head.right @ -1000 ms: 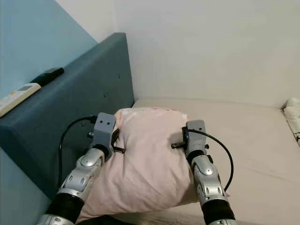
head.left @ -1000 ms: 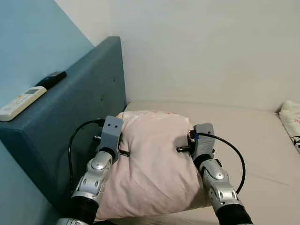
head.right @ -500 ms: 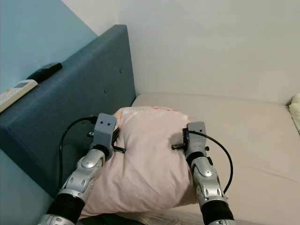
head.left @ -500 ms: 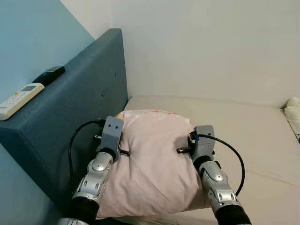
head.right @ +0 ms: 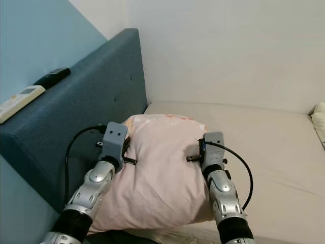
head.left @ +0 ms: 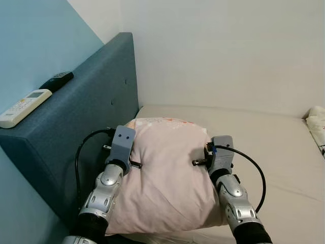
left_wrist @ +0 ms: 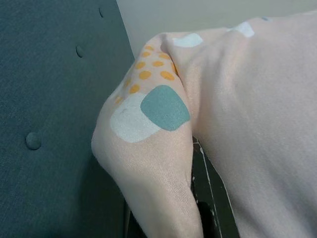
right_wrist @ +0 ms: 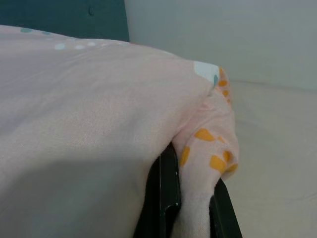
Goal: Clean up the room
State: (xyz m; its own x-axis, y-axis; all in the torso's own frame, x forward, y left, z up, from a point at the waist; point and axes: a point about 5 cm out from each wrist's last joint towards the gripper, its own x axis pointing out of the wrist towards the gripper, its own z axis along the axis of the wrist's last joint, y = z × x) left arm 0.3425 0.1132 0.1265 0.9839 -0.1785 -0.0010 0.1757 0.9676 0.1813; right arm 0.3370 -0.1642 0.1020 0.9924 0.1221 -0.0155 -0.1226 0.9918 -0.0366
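Pillow (head.left: 165, 178): soft, plump, pale pink cotton with orange dots and teal and white patches at its corners; we hold it above the beige bed (head.left: 284, 152), beside the teal padded, buttoned headboard (head.left: 76, 127).

Left claw (left_wrist: 198, 198): clamped on one bunched pillow corner.

Right claw (right_wrist: 190, 203): clamped on the opposite corner.

Headboard ledge: white remote (head.left: 23, 107), black remote (head.left: 57, 81), both slim bars.
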